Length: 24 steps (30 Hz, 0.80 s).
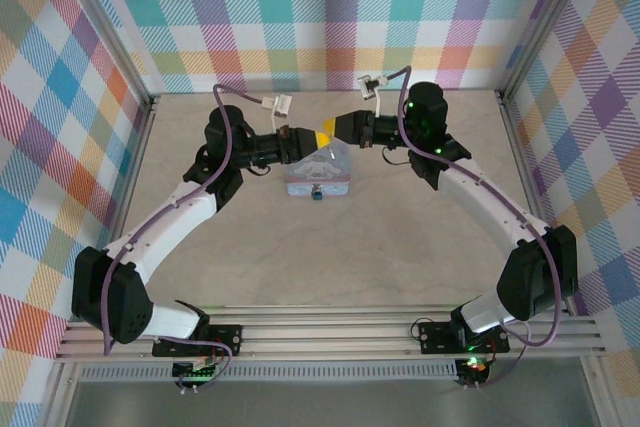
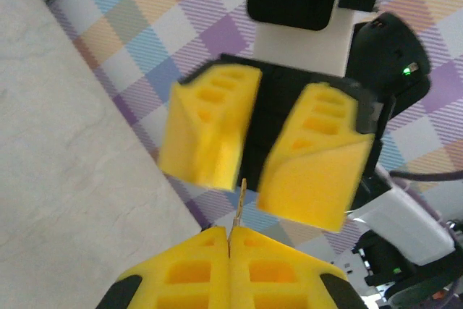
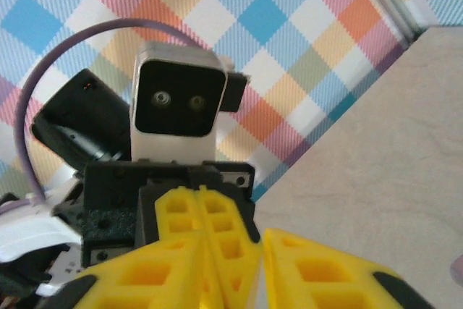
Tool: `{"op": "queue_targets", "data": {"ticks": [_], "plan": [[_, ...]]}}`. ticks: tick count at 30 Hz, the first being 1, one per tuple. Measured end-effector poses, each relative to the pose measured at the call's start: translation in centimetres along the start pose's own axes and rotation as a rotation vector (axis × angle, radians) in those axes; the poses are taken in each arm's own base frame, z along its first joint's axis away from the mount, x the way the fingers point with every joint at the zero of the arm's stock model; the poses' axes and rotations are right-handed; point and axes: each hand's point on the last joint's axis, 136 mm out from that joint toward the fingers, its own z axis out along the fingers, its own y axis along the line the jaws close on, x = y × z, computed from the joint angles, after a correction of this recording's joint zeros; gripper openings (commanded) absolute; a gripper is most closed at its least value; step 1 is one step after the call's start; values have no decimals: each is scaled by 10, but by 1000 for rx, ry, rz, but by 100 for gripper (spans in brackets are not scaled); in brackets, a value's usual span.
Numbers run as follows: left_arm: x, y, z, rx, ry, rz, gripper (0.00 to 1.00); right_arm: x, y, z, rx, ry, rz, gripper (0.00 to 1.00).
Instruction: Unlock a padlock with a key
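Above the pale blue tin (image 1: 318, 175), my two grippers meet tip to tip. The left gripper (image 1: 318, 136) (image 2: 230, 233) is shut on a thin brass key (image 2: 241, 200), whose blade sticks out past the yellow fingertips. Facing it, the right gripper (image 1: 336, 129) (image 2: 253, 184) (image 3: 260, 255) is open, its yellow fingers (image 2: 206, 132) standing apart on either side of the key's tip. From the right wrist view, the left gripper's closed fingers (image 3: 213, 226) reach in between the right gripper's own. The padlock (image 1: 316, 193), tiny and dark with a teal spot, sits at the tin's near edge.
The beige table (image 1: 400, 237) is walled by plaid panels on three sides, with metal rails along the near edge (image 1: 330, 332). Both arms arch inward from their bases at the front corners.
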Motion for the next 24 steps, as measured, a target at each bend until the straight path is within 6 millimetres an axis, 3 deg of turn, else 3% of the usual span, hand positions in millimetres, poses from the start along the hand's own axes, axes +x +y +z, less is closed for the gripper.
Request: {"op": "queue_targets", "data": {"ticks": [4, 13, 16, 20, 24], "plan": [[8, 6, -9, -63, 14, 34, 0, 4, -19, -3, 110, -9, 65, 47], [23, 5, -38, -221, 29, 170, 0, 28, -69, -20, 396, 6, 204, 45], [32, 22, -50, -335, 48, 174, 0, 46, -85, -19, 491, 41, 232, 43], [52, 54, -68, -499, 95, 130, 0, 90, -101, 7, 573, 148, 241, 39], [88, 96, -90, -652, 153, 33, 0, 137, -117, 31, 637, 239, 233, 34]]}}
